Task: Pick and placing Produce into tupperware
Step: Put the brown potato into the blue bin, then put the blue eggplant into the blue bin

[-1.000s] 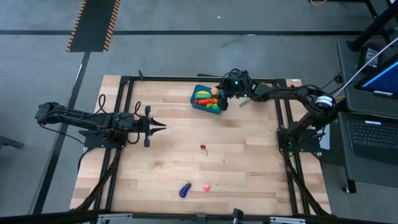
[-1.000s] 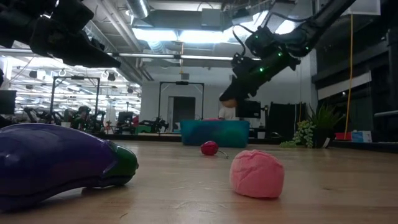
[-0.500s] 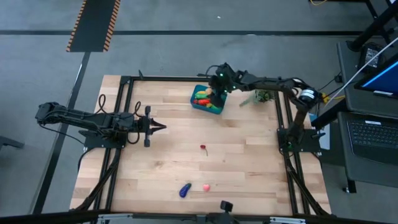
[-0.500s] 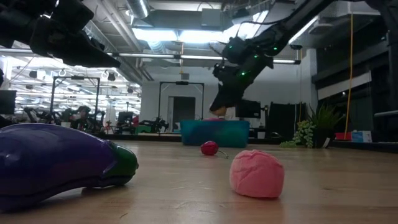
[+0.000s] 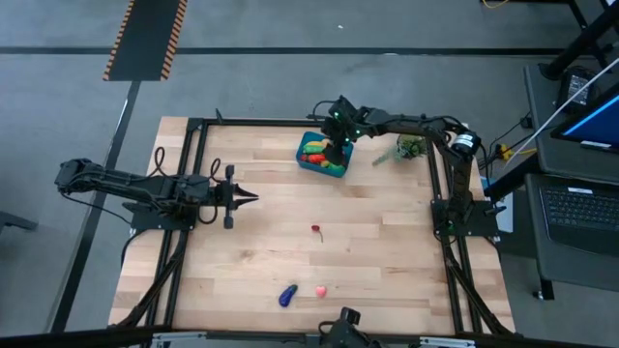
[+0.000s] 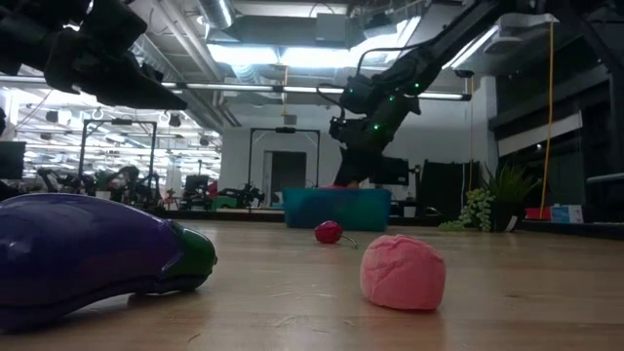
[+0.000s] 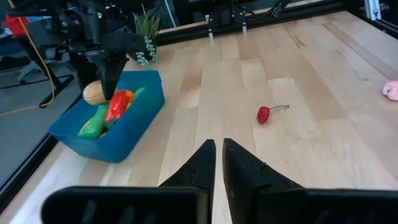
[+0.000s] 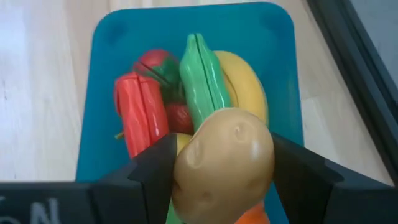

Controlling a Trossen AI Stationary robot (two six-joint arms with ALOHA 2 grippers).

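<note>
The wooden table (image 5: 387, 251) is filling the middle of the high view, with a dark frame around it. The left arm is lying across the left of that frame, and the left gripper (image 5: 250, 198) is pointing toward the centre with its jaws pressed together and nothing between them; the left wrist view shows the two fingers (image 7: 239, 171) almost touching. The right arm is reaching from the right edge toward the upper centre, where the right gripper (image 5: 338, 147) is hanging over the blue tub (image 5: 311, 162). Its jaws are pinching a tan potato (image 8: 222, 163) right above the tub.

The tub is sitting in the upper centre of the high view and is holding a red pepper (image 8: 140, 112), a green pod (image 8: 204, 78) and a yellow banana (image 8: 245, 84). A leafy sprig (image 5: 408, 150) is lying to the right of the tub.

A purple eggplant (image 5: 287, 296) is lying at the lower centre of the high view, just beside a pink piece (image 5: 320, 290). A small red cherry (image 5: 316, 230) is resting near the middle of the table, well apart from both.
</note>
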